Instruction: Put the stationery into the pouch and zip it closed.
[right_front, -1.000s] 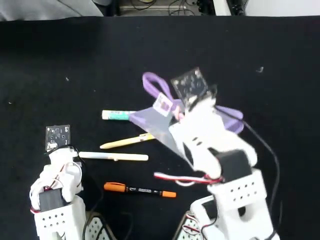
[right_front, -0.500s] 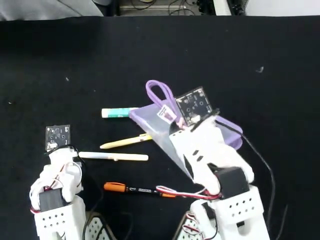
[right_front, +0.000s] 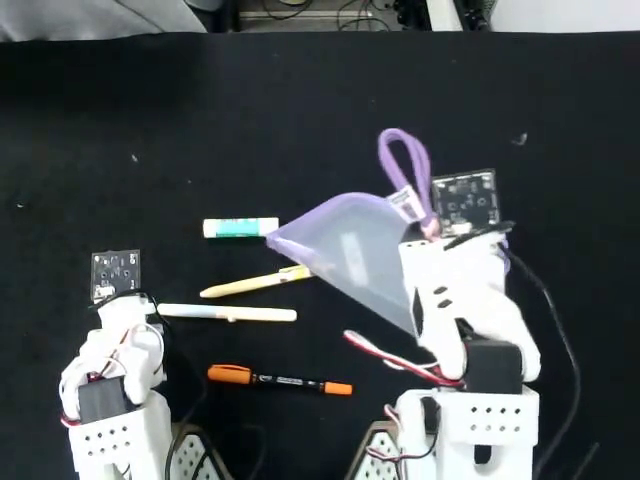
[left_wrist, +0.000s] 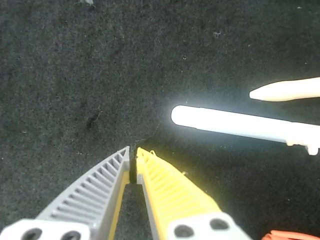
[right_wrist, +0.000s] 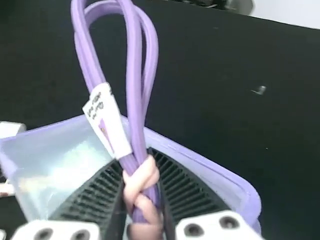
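The translucent lilac plastic pouch hangs above the black, grainy tabletop, right of a slim white pen. The right wrist view shows its glossy purple cord loop pinched between the right tool's ribbed black jaws. The left tool is clenched, empty, near the white pen.

We see open bench along the whole far side. Between the arms, the glue stick, yellow pen, white pen and orange marker lie across the way. The white pen's tip is near the left tool. The pouch hangs just beside the pens.
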